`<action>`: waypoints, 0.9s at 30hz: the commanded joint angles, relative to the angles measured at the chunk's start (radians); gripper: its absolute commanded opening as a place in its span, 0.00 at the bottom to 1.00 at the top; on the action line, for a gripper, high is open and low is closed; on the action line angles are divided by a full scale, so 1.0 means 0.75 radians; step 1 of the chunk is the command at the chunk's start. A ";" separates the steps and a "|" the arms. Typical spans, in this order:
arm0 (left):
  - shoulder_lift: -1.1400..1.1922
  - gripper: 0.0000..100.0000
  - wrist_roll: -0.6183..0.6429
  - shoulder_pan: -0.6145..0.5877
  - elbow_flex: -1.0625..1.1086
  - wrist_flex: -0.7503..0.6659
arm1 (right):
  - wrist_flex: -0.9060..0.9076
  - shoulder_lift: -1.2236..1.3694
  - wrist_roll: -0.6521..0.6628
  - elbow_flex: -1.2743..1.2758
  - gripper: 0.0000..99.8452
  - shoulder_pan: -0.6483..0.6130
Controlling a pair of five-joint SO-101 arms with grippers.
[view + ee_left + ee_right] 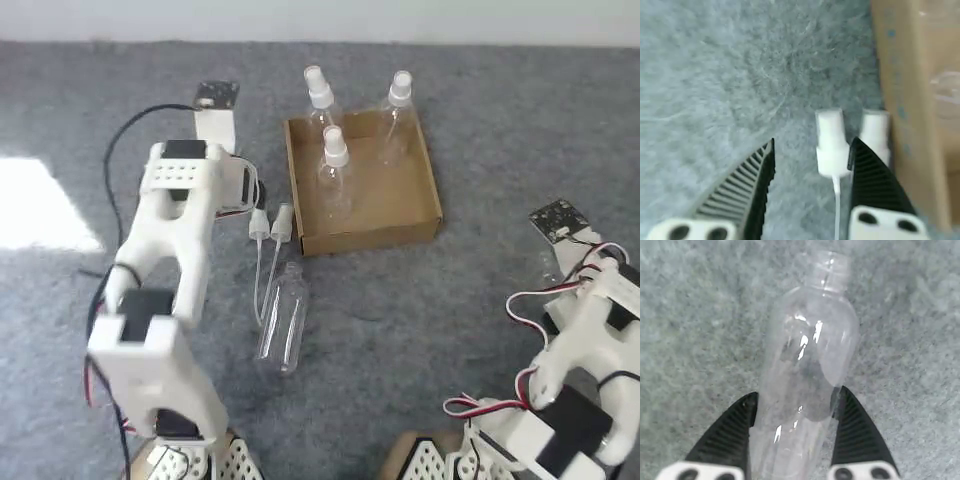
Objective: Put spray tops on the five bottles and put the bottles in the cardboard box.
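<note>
A: The spray tops?
B: White. The bottle is clear, the cardboard box brown.
A: And the carpet?
B: Mottled grey. Arms white, fingers ribbed black, wires red and white

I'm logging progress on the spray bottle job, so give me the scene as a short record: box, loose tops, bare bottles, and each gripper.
Box: cardboard box holds three capped bottles.
Loose tops: two spray tops on the carpet beside the box.
Bare bottles: lying bottle on the carpet; held bottle, no top.
Left gripper: open, over the spray tops.
Right gripper: shut on held bottle.
</note>
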 commanded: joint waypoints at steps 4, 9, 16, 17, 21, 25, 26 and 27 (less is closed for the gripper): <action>0.200 0.21 0.012 0.012 -0.167 0.004 | -0.013 0.005 0.014 -0.041 0.01 0.042; 0.225 0.15 0.004 0.012 -0.163 0.012 | -0.013 0.005 0.014 -0.043 0.01 0.109; 0.192 0.01 -0.074 0.000 -0.171 0.149 | -0.013 0.005 0.014 -0.043 0.04 0.179; 0.162 0.01 -0.074 -0.002 -0.163 0.168 | -0.013 0.005 0.014 -0.043 0.07 0.189; -0.047 0.01 -0.074 -0.023 -0.122 0.239 | -0.013 0.005 0.010 -0.043 0.20 0.220; -0.356 0.01 -0.068 -0.012 0.056 0.227 | -0.011 -0.003 -0.047 -0.043 0.23 0.212; -0.434 0.01 -0.068 -0.008 0.116 0.213 | -0.011 -0.011 -0.082 -0.045 0.23 0.197; -0.503 0.01 -0.068 -0.008 0.177 0.190 | -0.011 -0.013 -0.110 -0.049 0.23 0.179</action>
